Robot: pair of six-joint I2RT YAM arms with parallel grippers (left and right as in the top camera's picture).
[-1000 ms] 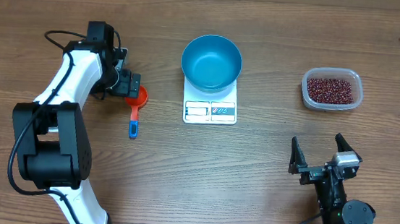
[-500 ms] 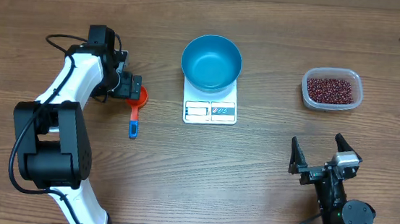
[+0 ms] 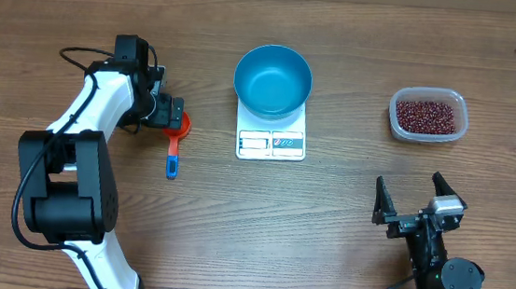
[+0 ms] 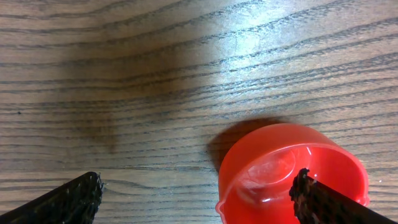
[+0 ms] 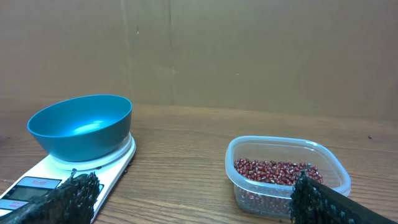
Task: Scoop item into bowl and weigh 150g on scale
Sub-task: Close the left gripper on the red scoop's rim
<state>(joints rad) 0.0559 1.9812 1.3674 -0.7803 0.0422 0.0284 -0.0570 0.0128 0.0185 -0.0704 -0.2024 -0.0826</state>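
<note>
Well, nothing on the flat white scale [image 3: 271,142] can be read (markings too small); it's laid lengthwise away from the robot, display edge nearest, with the round blue bowl [image 3: 273,80] seated on its far half. The maroon beans [image 3: 424,114] are heaped in a clear plastic tub [image 3: 427,136] off to the right. Both sets of jaws are spread wide, nothing held: left gripper [image 3: 169,111] at the red scoop [image 3: 179,125], right gripper [image 3: 413,197] parked apart.

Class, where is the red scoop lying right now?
In the overhead view, the red scoop lies left of the scale, its cup at the open left gripper.
</note>
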